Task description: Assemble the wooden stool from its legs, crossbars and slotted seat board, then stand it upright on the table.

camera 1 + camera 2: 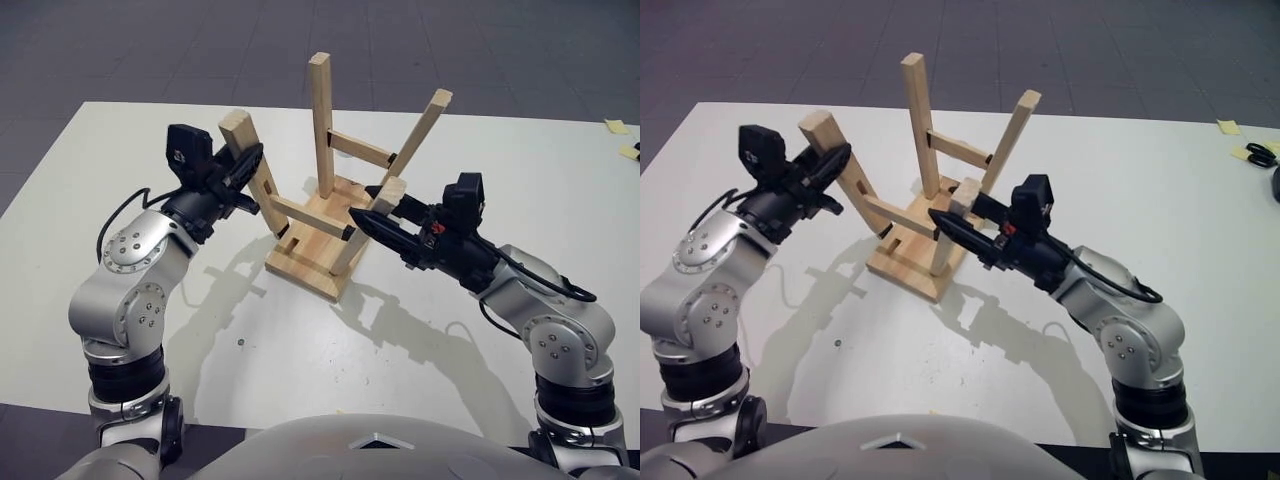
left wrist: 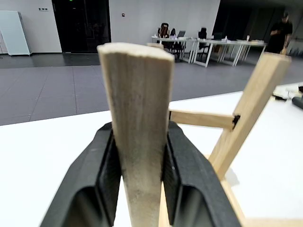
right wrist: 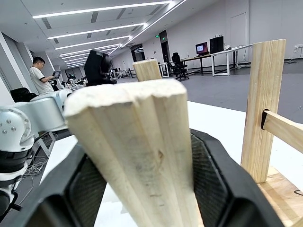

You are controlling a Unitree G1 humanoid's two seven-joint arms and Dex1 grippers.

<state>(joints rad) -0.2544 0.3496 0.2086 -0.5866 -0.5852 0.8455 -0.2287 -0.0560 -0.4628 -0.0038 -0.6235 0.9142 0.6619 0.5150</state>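
The wooden stool stands upside down on the white table point(image 1: 480, 170), with its seat board point(image 1: 310, 265) flat on the surface and the legs pointing up. My left gripper point(image 1: 245, 172) is shut on the near left leg point(image 2: 139, 118), just below its top end. My right gripper point(image 1: 365, 218) is shut on the near right leg point(image 3: 142, 142), around its upper half. The two far legs point(image 1: 322, 120) point(image 1: 420, 130) are joined by a crossbar point(image 1: 357, 149). Another crossbar point(image 1: 310, 215) runs between the two held legs.
Yellow notes point(image 1: 617, 127) lie at the table's far right edge, with a dark tool point(image 1: 1260, 152) beside them. A small dark speck point(image 1: 240, 343) sits on the near side of the table. Open floor lies beyond the far edge.
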